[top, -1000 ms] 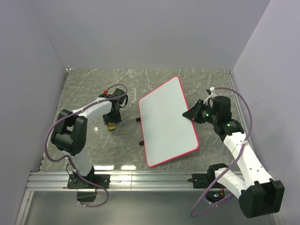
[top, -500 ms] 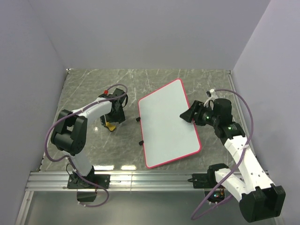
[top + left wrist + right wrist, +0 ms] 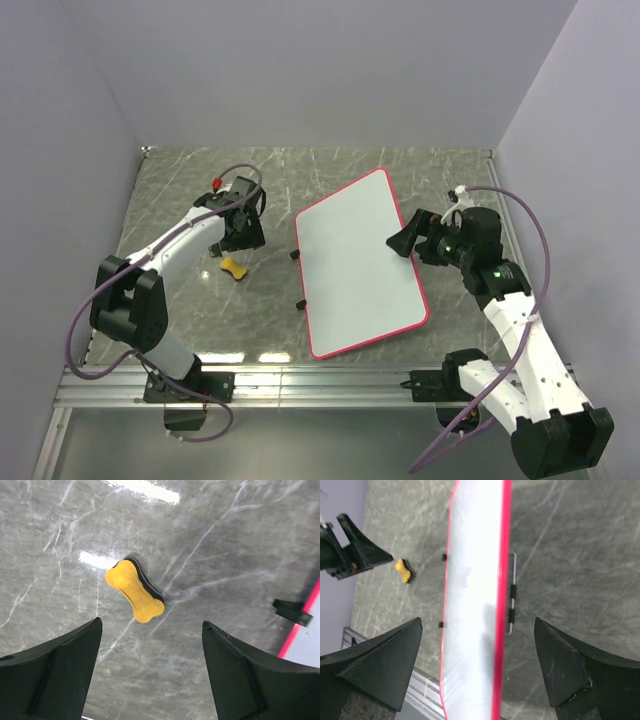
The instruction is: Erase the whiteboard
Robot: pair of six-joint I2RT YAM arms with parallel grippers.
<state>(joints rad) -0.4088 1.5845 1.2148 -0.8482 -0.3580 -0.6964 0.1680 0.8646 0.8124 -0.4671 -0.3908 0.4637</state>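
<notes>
Gaping over the right rim of the whiteboard, the right tool hovers; left tool gapes leftward.

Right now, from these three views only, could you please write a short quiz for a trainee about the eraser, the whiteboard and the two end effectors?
1. True or false: the left end effector is holding the yellow eraser.
2. Where does the eraser lie? A: on the whiteboard. B: on the table, to the left of the whiteboard. C: on the metal rail at the near edge.
3. Fill in: the jaws of the right end effector stand ___.

Key
1. False. The left end effector is open, and the eraser lies free on the table beyond its fingers.
2. B.
3. Open, with nothing gripped.
</notes>
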